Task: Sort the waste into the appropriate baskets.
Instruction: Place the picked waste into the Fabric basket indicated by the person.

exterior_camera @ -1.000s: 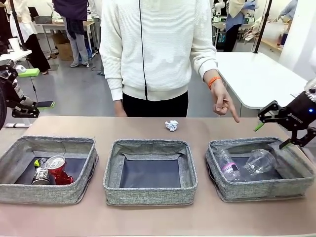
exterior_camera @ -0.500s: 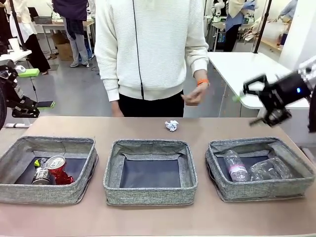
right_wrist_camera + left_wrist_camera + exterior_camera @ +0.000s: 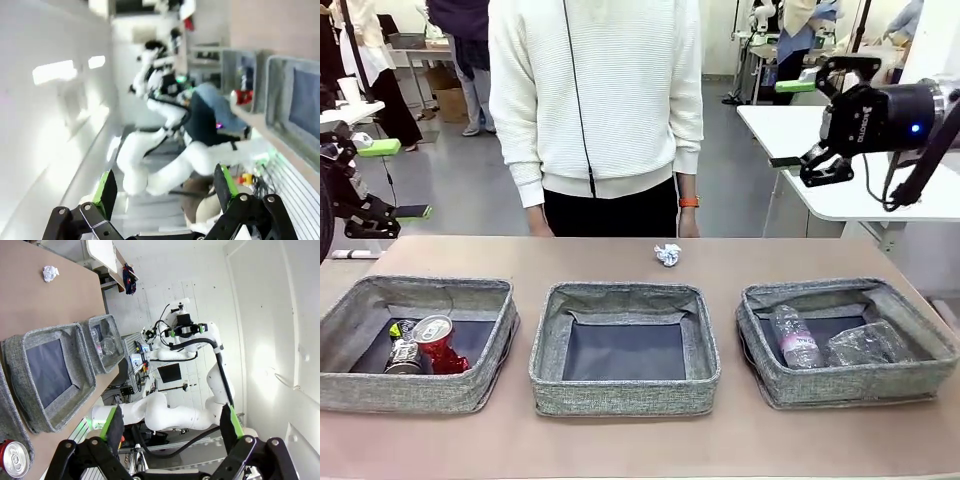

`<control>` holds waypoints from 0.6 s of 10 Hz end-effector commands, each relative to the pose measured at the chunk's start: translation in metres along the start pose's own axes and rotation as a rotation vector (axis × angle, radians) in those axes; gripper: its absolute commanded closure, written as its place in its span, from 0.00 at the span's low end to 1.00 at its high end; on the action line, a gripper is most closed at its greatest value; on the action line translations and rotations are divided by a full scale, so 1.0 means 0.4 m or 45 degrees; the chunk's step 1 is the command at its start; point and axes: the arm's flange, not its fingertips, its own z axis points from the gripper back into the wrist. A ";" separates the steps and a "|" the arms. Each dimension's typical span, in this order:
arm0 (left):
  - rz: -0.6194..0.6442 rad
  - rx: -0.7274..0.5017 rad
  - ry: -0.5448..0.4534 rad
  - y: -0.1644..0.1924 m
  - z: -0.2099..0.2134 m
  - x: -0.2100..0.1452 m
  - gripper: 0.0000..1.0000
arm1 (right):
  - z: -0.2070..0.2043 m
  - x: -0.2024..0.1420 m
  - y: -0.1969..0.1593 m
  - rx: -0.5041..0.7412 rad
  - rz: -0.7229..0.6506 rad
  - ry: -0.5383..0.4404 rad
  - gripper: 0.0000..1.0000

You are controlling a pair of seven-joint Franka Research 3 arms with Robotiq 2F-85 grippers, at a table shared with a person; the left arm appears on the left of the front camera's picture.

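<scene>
Crumpled white paper ball (image 3: 667, 254) left on the bench at far centre, beyond the middle basket (image 3: 624, 396); right hand (image 3: 812, 123) raised far right, spread, empty; left hand (image 3: 170, 432) spread too; likely risk: light paper squirting from the pads, or landing among bottle (image 3: 793, 338) and crushed plastic (image 3: 865, 345).

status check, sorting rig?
Both hands open, empty: right hand raised high, left hand parked. Paper ball unsorted on table, middle basket empty. Nothing in the way.

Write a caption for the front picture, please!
Right gripper raised open over three baskets, with a paper ball left on the table.
</scene>
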 end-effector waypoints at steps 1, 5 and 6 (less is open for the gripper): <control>-0.008 -0.020 -0.005 -0.008 -0.002 -0.005 0.00 | 0.063 -0.025 -0.093 -0.048 -0.013 0.093 0.00; -0.008 -0.020 -0.005 -0.008 -0.002 -0.005 0.00 | 0.157 -0.115 -0.214 -0.611 -0.296 -0.357 0.00; -0.008 -0.020 -0.005 -0.008 -0.002 -0.005 0.00 | 0.160 -0.075 -0.194 -0.323 -0.068 -0.104 0.00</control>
